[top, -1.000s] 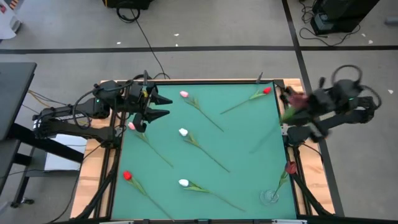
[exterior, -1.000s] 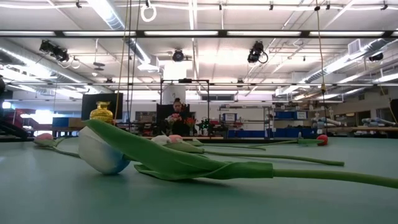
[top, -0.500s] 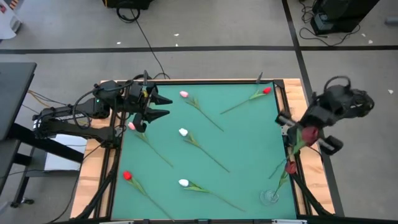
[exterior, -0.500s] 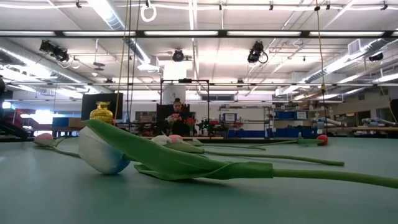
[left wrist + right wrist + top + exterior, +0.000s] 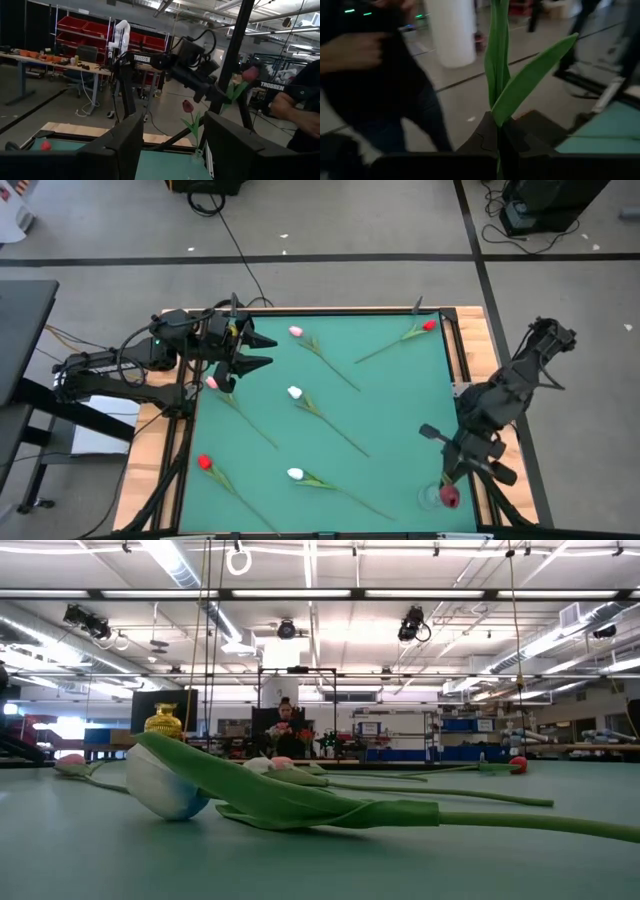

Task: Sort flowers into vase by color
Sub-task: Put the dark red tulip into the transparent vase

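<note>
Several tulips lie flat on the green table [image 5: 390,400]: pink [image 5: 296,331], red [image 5: 429,326], white [image 5: 294,392], pink [image 5: 212,383], red [image 5: 204,463] and white [image 5: 295,474]. A clear glass vase [image 5: 433,498] stands at the near right corner, and a maroon tulip [image 5: 187,106] stands in it. My right gripper [image 5: 450,472] hovers just beside the vase, shut on another dark maroon tulip [image 5: 450,497]. At the far left my left gripper [image 5: 262,350] is raised and open, with nothing between its fingers. My right gripper pinches the tulip's green stem [image 5: 499,131] between its two fingers, where a leaf branches off. The fingers come from the table's right side, roughly level, and lie across the stem. The tulip is lifted clear, tilted, with its head [image 5: 250,74] above the gripper.
The table has a wooden rim [image 5: 470,340]. A person [image 5: 380,75] stands beyond the table's right side, with a forearm [image 5: 295,110] showing in the left wrist view. In the low view a white tulip [image 5: 160,785] and its leaf lie close to the camera.
My right gripper, still shut on the maroon tulip, has swung from beyond the table's right edge toward the near edge. It came down and tipped forward on the way. The tulip's head now hangs by the vase.
</note>
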Tool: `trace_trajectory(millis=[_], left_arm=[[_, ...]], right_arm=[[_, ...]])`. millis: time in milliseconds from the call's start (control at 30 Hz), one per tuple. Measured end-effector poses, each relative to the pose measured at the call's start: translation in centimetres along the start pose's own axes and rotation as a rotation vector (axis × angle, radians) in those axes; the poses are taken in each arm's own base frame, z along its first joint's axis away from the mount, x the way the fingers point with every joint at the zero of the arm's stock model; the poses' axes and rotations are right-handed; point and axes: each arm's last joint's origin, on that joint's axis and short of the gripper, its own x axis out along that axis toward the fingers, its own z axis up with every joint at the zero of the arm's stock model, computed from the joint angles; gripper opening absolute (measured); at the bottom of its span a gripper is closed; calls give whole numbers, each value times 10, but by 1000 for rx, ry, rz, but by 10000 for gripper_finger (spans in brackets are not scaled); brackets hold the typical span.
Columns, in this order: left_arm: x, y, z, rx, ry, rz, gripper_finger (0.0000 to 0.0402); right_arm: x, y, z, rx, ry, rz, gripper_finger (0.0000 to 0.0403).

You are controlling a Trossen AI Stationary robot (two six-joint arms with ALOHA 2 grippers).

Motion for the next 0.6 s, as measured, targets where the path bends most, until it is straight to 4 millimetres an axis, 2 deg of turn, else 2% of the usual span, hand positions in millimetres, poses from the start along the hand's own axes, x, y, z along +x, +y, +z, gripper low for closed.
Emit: trace_trajectory(millis=[100,267,600], left_arm=[[0,0,0,0,0,0,215],[0,0,0,0,0,0,215],[0,0,0,0,0,0,215]], right_arm=[[-12,6,-3,22,-51,-49,4],[-25,15,-24,108,-124,-96,4],[-33,31,-51,149,-167,-153,2]])
